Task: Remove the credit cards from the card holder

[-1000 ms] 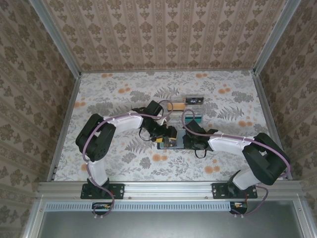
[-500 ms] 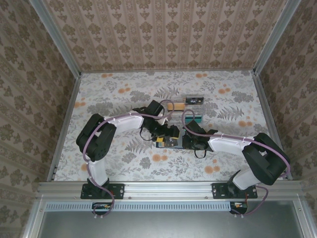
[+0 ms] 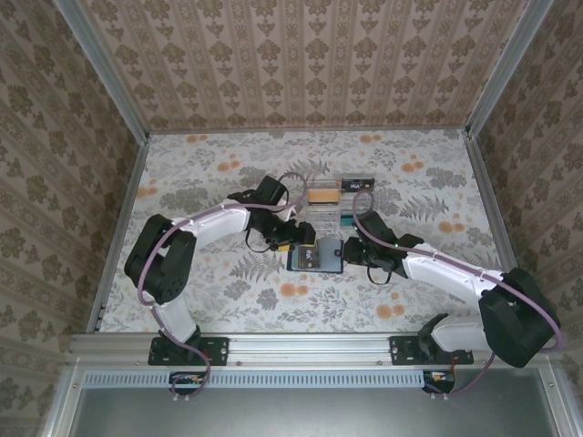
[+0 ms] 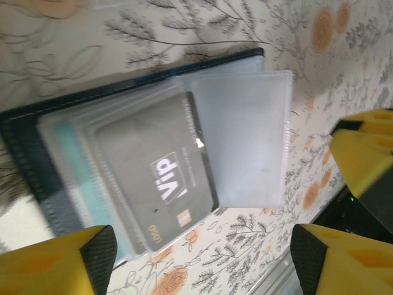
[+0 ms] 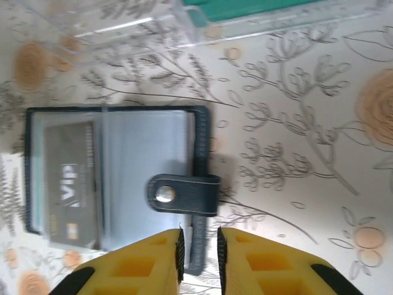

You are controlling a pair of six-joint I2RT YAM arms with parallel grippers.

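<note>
– Fingers (image 4: 58, 264) of the left gripper (image 4: 196, 249): how do they stand?
– Spread wide, one yellow pad at each lower corner of the left wrist view, holding nothing, above the open card holder (image 4: 21, 147).
– Where does the holder lie?
– Flat on the flowered table (image 3: 209, 182), midway between the two arms, its clear sleeves facing up. Seen from above, the left gripper hangs over its left end.
– What do the sleeves contain?
– A grey "Vip" card (image 4: 163, 184) sits in one sleeve. To its right lies a clear, pale leaf (image 4: 245, 141); card or empty sleeve, I cannot tell.
– And on the right?
– Fingers (image 5: 141, 267) of the right gripper (image 5: 199, 246) stand almost together, holding nothing, above the holder's edge just beside its snap tab (image 5: 181, 195), which is folded onto the sleeves. Beyond the holder, apart from it, a teal card (image 5: 245, 9) lies on the table inside clear plastic.
</note>
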